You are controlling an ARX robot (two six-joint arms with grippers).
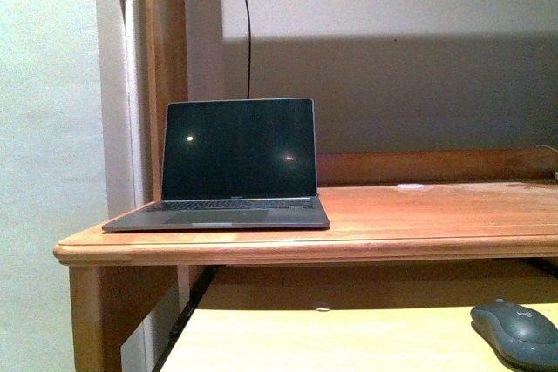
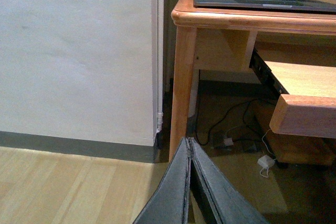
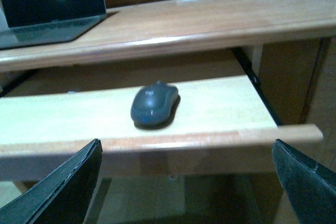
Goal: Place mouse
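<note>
The mouse, dark grey and oval, lies on the pull-out keyboard tray at the lower right of the front view. In the right wrist view the mouse sits mid-tray, beyond the tray's front lip. My right gripper is open and empty, its fingers spread wide, in front of and below the tray edge. My left gripper is shut and empty, low by the desk's left leg, pointing forward. Neither gripper shows in the front view.
An open laptop with a dark screen stands at the left of the wooden desktop. A black cable hangs down the back wall. Cables and a white adapter lie on the floor under the desk. A white wall is to the left.
</note>
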